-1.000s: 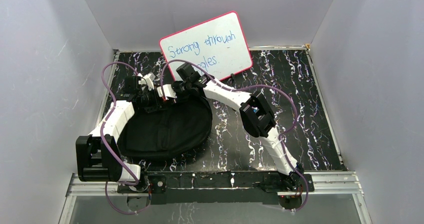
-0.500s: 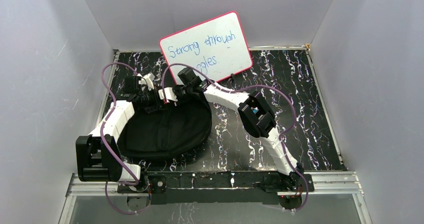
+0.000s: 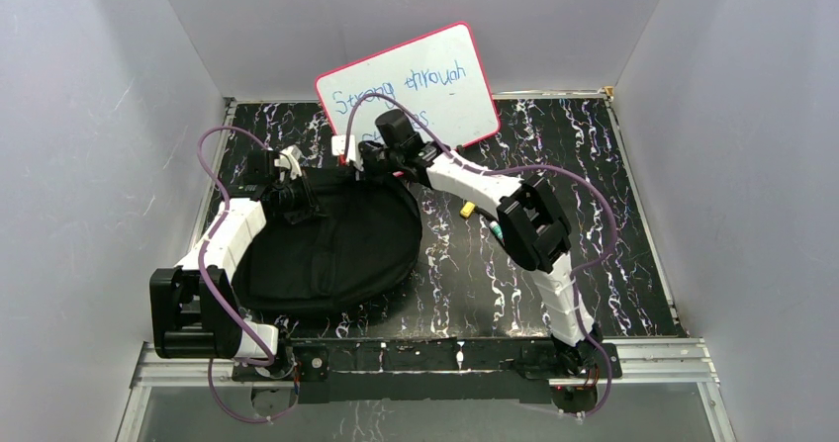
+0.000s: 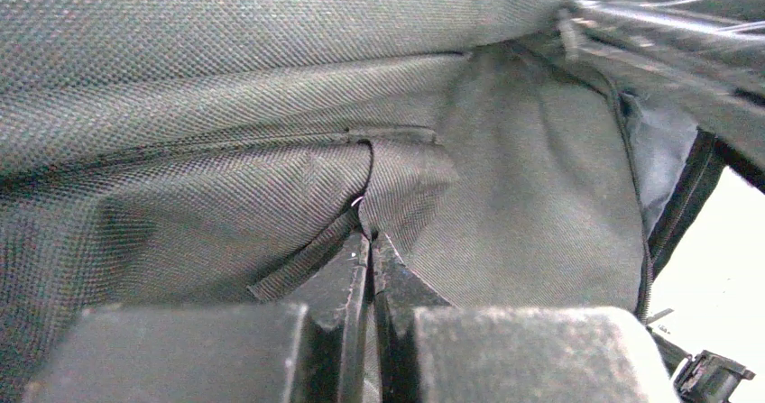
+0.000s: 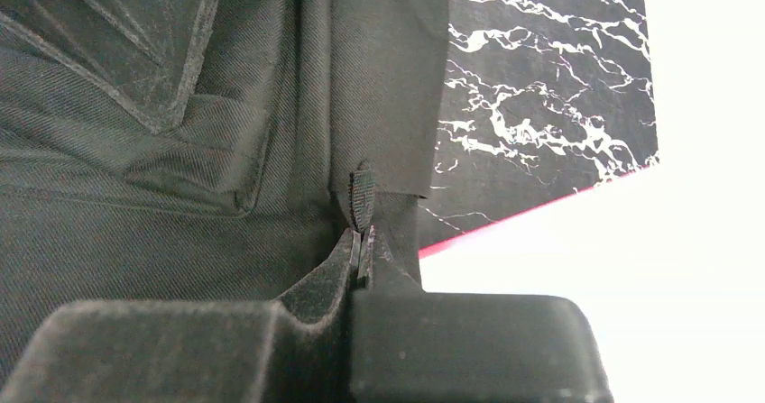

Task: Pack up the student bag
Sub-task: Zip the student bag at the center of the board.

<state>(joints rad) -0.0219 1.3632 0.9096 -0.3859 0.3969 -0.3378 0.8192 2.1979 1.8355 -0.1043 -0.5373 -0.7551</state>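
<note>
Bag lies flat on the left half of the marbled counter, black and rounded, with the left arm stretched across it from the near corner. Both arms are on it at its far end.

Left pincer is clenched: the two fingers meet with no gap, nipping a fold of the coarse black weave right beside a stitched seam. Off to the right in that wrist view the bag's mouth gapes a little, showing paler lining and a run of zipper.

Right pincer is clenched too, fingers pressed together on a small ribbed black tab at the bag's edge. From above, that arm arcs in from the right and meets the bag at its far rim, just in front of the whiteboard.

Whiteboard has a red rim and blue handwriting and leans on the back wall. On the bare counter under the right arm sit a yellow bit and, just beside it, a slim green-tipped stick, both too small to name, both well apart from the bag.
</note>
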